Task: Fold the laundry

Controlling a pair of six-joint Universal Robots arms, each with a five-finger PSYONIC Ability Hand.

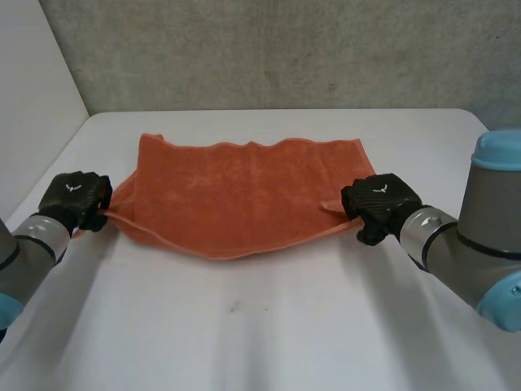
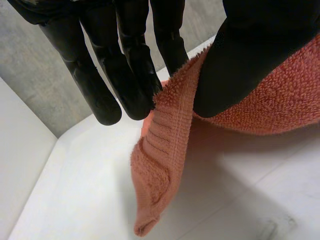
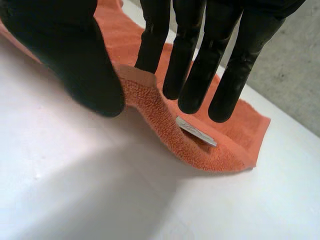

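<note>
Tag [image 3: 196, 132] on towel [image 1: 244, 195]: lettering unreadable. Right arm [image 1: 488, 236] cut by edge.

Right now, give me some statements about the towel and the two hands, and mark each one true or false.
1. The orange towel lies on the white table. True.
2. The left hand rests on the table, apart from the towel. False: its fingers and thumb pinch the towel's left end.
3. The right hand pinches the towel's right end. True.
4. The towel is rolled into a tight bundle. False: it is spread out wide between the two hands.
5. A small tag shows on the towel under the right hand's fingers. True.
</note>
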